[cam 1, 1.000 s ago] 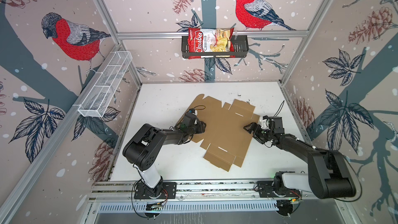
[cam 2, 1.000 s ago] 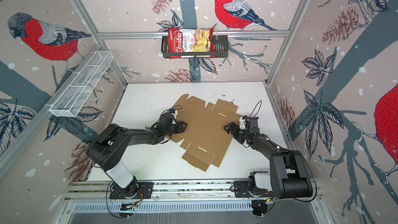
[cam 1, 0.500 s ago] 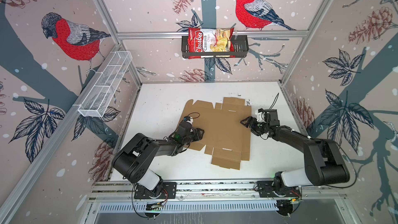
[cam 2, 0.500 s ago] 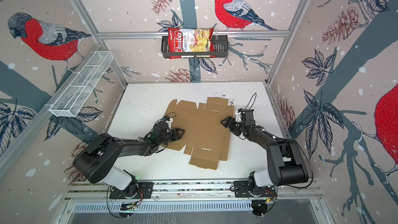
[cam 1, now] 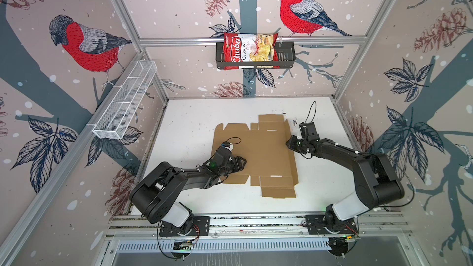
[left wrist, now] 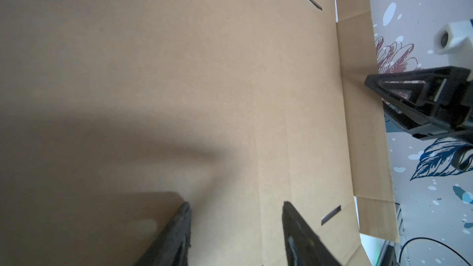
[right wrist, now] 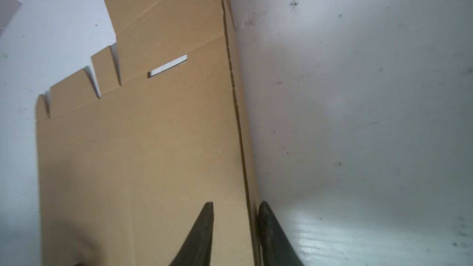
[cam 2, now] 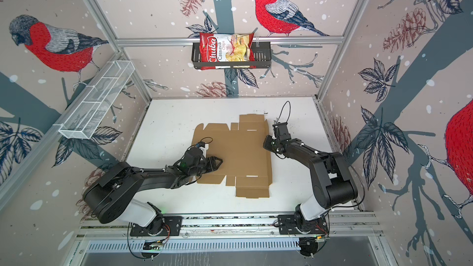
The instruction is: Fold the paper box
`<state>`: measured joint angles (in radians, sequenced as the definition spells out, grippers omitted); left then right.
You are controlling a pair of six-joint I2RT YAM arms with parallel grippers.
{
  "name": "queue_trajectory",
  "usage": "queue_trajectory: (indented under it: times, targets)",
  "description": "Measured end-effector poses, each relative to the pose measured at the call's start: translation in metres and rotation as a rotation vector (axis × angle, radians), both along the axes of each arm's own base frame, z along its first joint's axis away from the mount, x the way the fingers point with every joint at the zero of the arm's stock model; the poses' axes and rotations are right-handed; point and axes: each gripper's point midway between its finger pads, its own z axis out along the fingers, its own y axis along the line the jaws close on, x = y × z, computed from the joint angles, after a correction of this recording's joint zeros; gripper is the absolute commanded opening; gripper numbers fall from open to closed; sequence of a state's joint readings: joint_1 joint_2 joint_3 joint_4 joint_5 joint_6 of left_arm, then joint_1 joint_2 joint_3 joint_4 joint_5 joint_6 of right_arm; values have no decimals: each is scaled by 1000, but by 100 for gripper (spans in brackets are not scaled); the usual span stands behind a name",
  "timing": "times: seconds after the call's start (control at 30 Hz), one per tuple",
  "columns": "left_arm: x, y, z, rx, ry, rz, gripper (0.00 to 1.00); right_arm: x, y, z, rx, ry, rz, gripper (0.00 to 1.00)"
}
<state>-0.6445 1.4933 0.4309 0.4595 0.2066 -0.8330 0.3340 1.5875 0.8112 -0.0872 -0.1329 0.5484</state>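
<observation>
The paper box [cam 1: 261, 154] [cam 2: 240, 154] is a flat brown die-cut cardboard sheet with flaps and slots, lying squarely on the white table [cam 1: 194, 124]. My left gripper [cam 1: 240, 164] [cam 2: 217, 165] rests over the sheet's left part. Its jaws are open on bare cardboard [left wrist: 179, 72], as the left wrist view of that gripper [left wrist: 236, 204] shows. My right gripper [cam 1: 289, 142] [cam 2: 266, 143] is at the sheet's right edge. In the right wrist view this gripper [right wrist: 237, 202] straddles the slightly raised edge flap [right wrist: 252, 175]. One finger touches the flap's outside and the other stands apart over the panel.
A red chips bag [cam 1: 249, 51] sits in a black basket [cam 1: 286, 55] on the back wall. A white wire basket [cam 1: 125, 103] hangs on the left wall. The aluminium rail [cam 1: 256, 222] carrying both arm bases runs along the front.
The sheet has turned from a diagonal lie to square with the table. The right gripper's jaws have narrowed around the right edge flap. The left gripper has shifted nearer the front with the sheet.
</observation>
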Motion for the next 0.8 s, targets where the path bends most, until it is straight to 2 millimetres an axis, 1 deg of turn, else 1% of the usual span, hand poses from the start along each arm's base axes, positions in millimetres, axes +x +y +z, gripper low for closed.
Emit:
queue_trajectory:
  times: [0.1, 0.17, 0.23, 0.27, 0.37, 0.4, 0.5, 0.57, 0.63, 0.7, 0.8]
  targets:
    - [-2, 1, 2, 18, 14, -7, 57, 2, -4, -5, -63, 6, -4, 17]
    - [-1, 0, 6, 40, 17, -21, 57, 3, -6, -6, -90, 10, -2, 13]
    - [3, -3, 18, 46, -7, -36, 58, 3, -7, -4, -114, 6, 14, 11]
    - [7, -5, 27, 43, -26, -43, 58, 3, -7, -2, -121, 1, 17, 11]
    - [17, -10, 49, 47, -74, -63, 60, 10, -4, 13, -156, -29, 53, 9]
    - [20, -11, 54, 53, -85, -68, 60, 14, -2, 20, -181, -46, 59, 9]
    - [34, -6, 70, 57, -116, -70, 60, 25, 21, 37, -259, -90, 138, 8]
    - [44, 5, 74, 66, -127, -46, 60, 31, 34, 42, -355, -107, 190, 8]
    - [48, 14, 74, 78, -129, -30, 60, 36, 44, 46, -468, -124, 239, 8]
    - [49, 18, 76, 84, -137, -29, 60, 43, 50, 51, -589, -143, 277, 9]
    - [49, 21, 75, 99, -142, -31, 60, 57, 51, 63, -758, -180, 310, 9]
